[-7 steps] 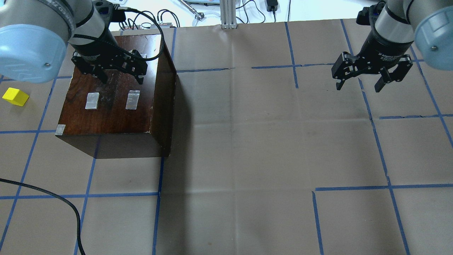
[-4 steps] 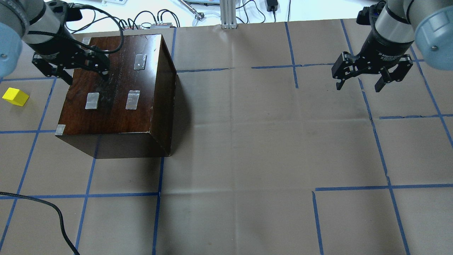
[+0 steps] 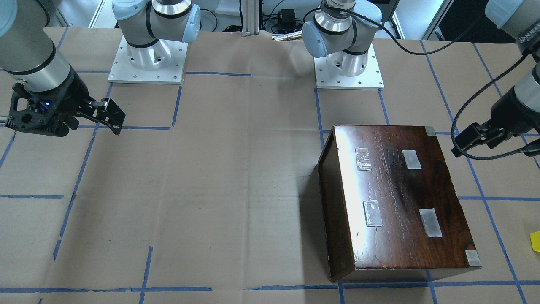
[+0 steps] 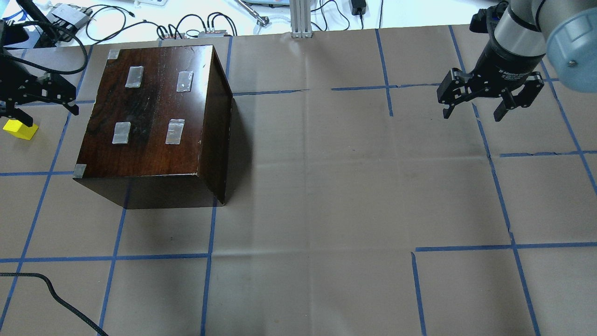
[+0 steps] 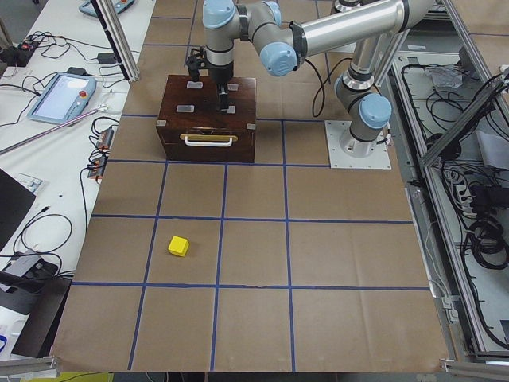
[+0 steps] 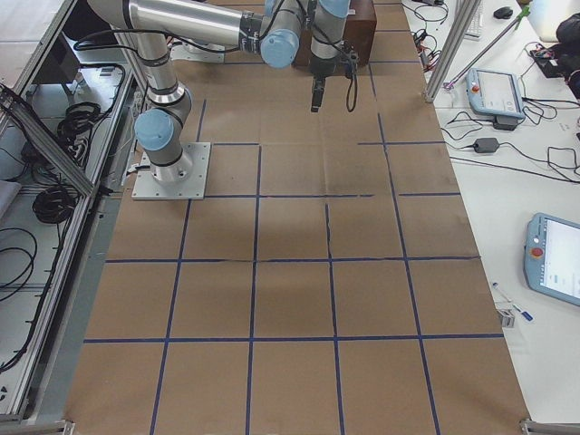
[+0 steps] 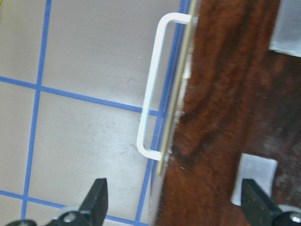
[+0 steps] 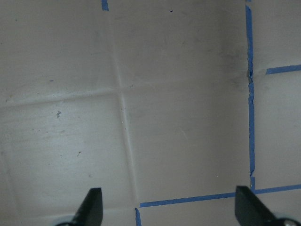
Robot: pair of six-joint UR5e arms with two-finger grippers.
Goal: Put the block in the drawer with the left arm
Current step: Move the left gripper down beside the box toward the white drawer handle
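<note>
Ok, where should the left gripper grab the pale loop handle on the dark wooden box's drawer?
Grip the straight middle bar of the pale loop handle, approaching from the table side facing the dark drawer front. The bar stands off the front on two short legs, so one finger can likely slip behind it.

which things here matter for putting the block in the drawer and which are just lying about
For the job:
block, on the table
drawer, shut, in the dark box
left gripper, open

Lying about:
right gripper, open, far from the box
tape patches on the box top
cables beyond the table edge
teach pendant
</note>
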